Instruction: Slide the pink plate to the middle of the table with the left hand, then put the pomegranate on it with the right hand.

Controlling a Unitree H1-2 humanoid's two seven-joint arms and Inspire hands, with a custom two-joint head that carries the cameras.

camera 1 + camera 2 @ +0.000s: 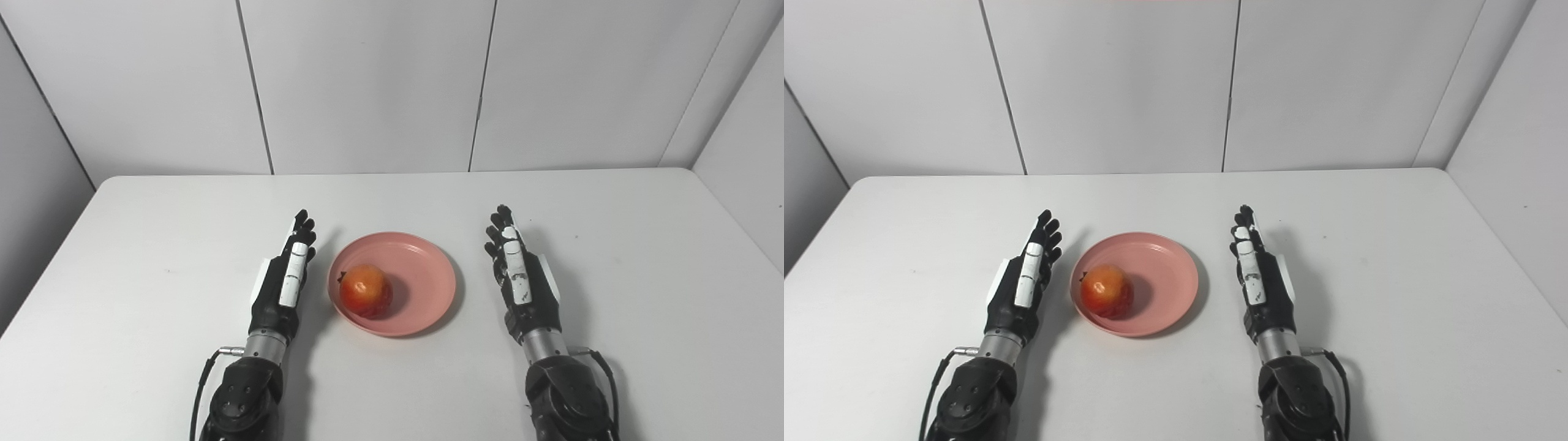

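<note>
pomegranate (pixel 365 291) sits in the left part of pink plate (pixel 422 275), near table (pixel 153 233) middle | we judge both steps done | left hand (pixel 285 285) just beside rim, fingers straight, released, not touching | right hand (pixel 520 275) further off, released, grasping nothing; we read both as parked clear.

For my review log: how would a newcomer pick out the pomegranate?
On the white table, between the two black robot hands, sits a round pink plate. The red-orange pomegranate rests on the plate's near-left part. It is the only round fruit there.
</note>
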